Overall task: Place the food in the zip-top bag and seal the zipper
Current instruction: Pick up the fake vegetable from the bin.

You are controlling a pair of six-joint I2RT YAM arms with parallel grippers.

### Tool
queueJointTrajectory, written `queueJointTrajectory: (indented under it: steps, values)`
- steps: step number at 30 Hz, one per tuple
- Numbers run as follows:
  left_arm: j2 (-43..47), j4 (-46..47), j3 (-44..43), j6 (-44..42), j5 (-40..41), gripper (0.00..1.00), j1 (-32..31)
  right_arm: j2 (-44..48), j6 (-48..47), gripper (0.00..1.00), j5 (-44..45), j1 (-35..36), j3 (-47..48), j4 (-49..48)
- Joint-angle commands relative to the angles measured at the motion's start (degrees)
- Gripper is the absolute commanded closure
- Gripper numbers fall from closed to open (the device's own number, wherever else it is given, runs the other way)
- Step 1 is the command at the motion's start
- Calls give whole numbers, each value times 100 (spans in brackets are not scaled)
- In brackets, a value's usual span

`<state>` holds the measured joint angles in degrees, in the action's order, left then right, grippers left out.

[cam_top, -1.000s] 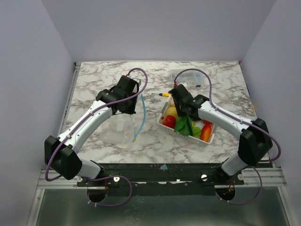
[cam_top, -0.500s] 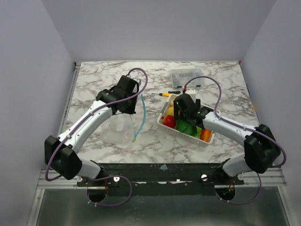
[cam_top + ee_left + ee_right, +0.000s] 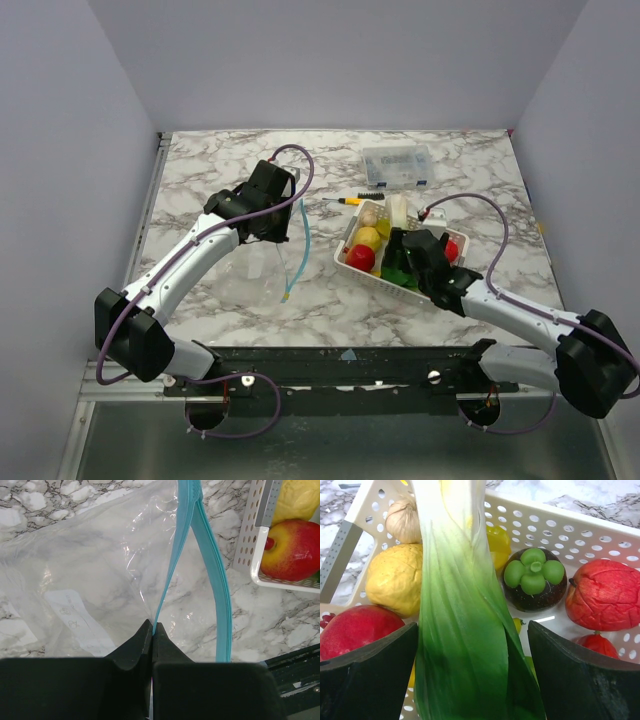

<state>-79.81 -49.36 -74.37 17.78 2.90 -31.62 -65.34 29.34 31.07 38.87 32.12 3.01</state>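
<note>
**Left gripper (image 3: 151, 630) pinches zipper (image 3: 220, 605); right gripper (image 3: 472, 626) spread over leek (image 3: 455, 580)**

Only the right wrist view shows the wide-apart jaws flanking the leek, not closed on it, in the white basket (image 3: 600, 530), with a garlic bulb (image 3: 403, 520) farther in. The left wrist view shows jaws clamped on the blue strip, the zip-top bag (image 3: 75, 565) lying left of the basket.

Toy food (image 3: 460, 630) piled in basket (image 3: 600, 530); clear bag (image 3: 75, 555) limp, zipper (image 3: 220, 605) seemingly parted
</note>
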Motion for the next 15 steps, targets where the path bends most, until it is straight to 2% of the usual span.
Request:
queueJointTrajectory:
  steps: [1,4,6,8,10,12,15]
  values:
    - [41,63,52,-11,27,100,-11,21,-44,9,103,-11,-333,-1001]
    - [79,120,102,-3,82,100,-11,-67,-7,9,205,-12,-523,-1350]
    - [65,122,98,-10,112,100,-11,-85,-23,13,283,-11,-582,-1483]
    - [60,116,88,-11,117,100,-11,10,-128,25,282,-11,-593,-1578]
    - [118,149,121,-11,160,100,-11,196,-276,46,232,-12,-547,-1597]
    - [168,206,162,-19,197,100,-11,448,-502,61,215,-16,-485,-1553]
    - [212,234,164,-11,236,100,-7,857,-776,75,202,-11,-257,-1239]
